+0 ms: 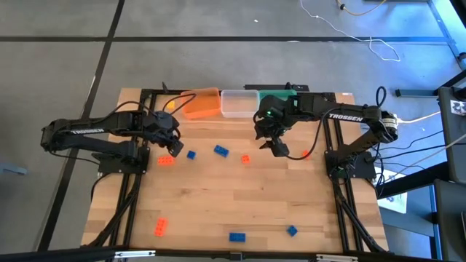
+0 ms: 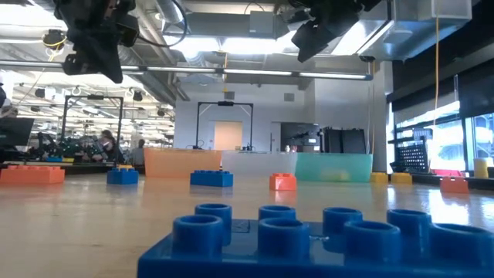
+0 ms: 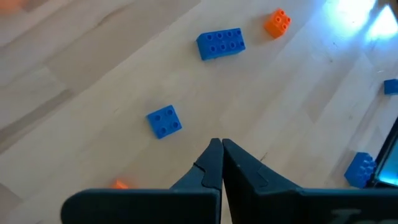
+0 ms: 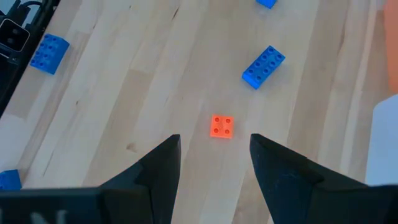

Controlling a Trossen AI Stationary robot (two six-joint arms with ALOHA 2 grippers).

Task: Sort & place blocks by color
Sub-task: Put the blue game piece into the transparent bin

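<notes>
right gripper (image 4: 214,165) fingers about half open, empty, raised over table toward its back edge | small orange block (image 4: 222,126) seen lying just ahead, lined up with finger gap, square so no long axis | left gripper (image 3: 221,163) pinched closed, empty | right arm judged nearer

I'm seeing a pale wood table (image 1: 218,211), planked grain, smooth satin finish. Blocks (image 3: 221,43) are looking like glossy moulded plastic with studded tops. Tubs at 12 o'clock: orange tub (image 1: 200,104) and clear tub (image 1: 239,103) are reading as translucent plastic. Gripper fingers (image 4: 155,171) are showing matt black.
</notes>
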